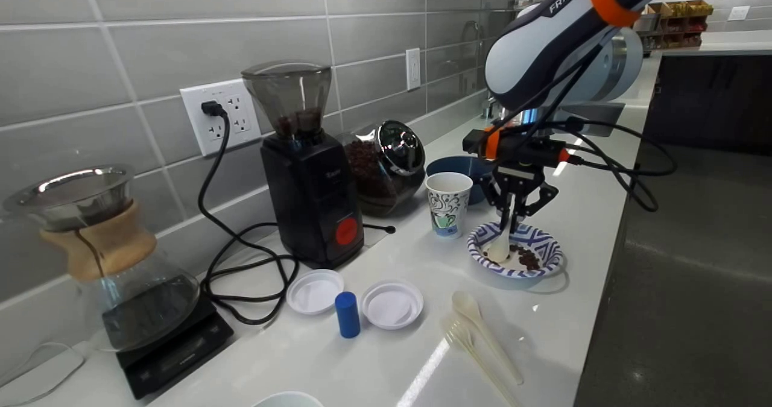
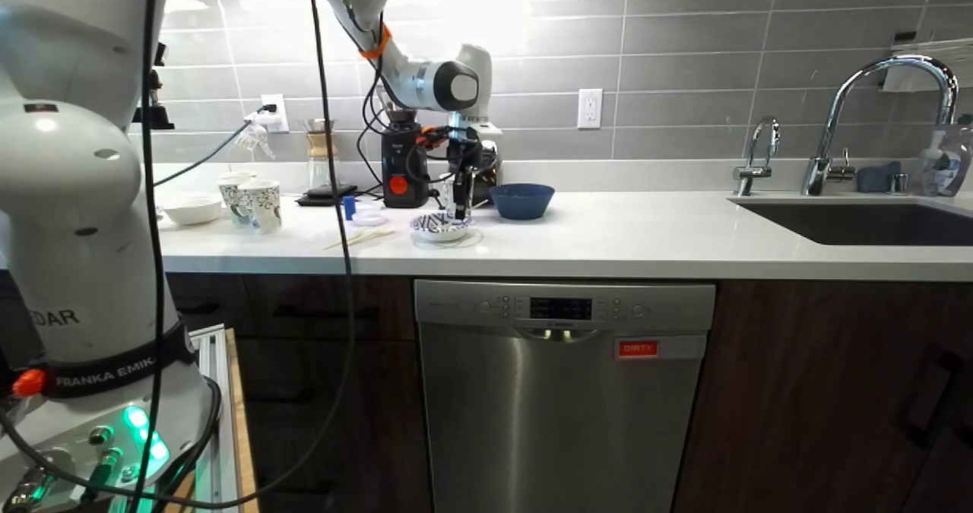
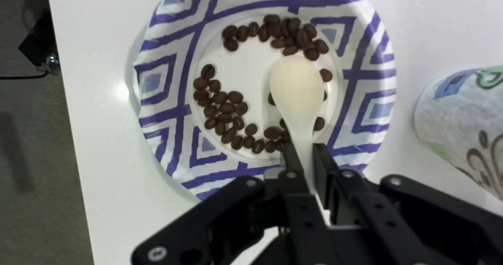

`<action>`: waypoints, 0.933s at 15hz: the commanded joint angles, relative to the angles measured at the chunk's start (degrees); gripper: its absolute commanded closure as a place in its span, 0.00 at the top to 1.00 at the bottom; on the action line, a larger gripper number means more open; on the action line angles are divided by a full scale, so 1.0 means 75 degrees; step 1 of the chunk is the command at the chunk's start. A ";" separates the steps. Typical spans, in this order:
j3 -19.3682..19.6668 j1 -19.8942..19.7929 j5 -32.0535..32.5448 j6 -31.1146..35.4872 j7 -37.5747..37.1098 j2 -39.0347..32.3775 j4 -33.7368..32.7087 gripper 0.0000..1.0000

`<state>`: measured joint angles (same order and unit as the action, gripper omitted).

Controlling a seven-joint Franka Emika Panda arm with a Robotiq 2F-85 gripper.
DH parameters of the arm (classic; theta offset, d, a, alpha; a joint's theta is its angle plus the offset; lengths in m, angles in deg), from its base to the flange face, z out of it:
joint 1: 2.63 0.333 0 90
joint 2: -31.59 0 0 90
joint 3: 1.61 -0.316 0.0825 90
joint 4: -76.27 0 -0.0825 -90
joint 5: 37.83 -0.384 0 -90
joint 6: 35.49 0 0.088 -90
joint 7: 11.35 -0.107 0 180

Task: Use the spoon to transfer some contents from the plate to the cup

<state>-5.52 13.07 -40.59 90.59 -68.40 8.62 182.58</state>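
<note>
The patterned plate sits on the counter near its front edge; it also shows in the wrist view. The contents are dark brown beans spread in an uneven ring on the plate's bottom. My gripper points down over the plate and is shut on the handle of a pale spoon. The spoon's bowl is over the plate's inside among the beans; I cannot tell whether it touches the plate. No beans show in it. The white cup stands upright beside the plate, partly cut off in the wrist view.
A dark blue bowl stands behind the cup. A black grinder and a tilted glass jar stand by the wall. Two white lids, a blue cylinder, a loose spoon and a fork lie nearby.
</note>
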 commanded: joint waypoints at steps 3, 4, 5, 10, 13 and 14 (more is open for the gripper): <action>-0.0177 -0.0124 -0.0261 -0.0193 0.0416 0.0011 -0.0029 0.03; -0.0196 -0.0133 -0.0292 -0.0216 0.0487 0.0012 -0.0029 0.03; -0.0228 -0.0153 -0.0350 -0.0261 0.0584 0.0015 -0.0032 0.03; -0.0260 -0.0175 -0.0538 -0.0425 0.0861 0.0030 -0.0041 0.03; -0.0255 -0.0194 -0.0640 -0.0593 0.0988 0.0051 -0.0055 0.03; -0.0246 -0.0193 -0.0646 -0.0626 0.1010 0.0045 -0.0062 0.03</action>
<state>-6.64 12.57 -43.62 87.67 -62.61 8.62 182.57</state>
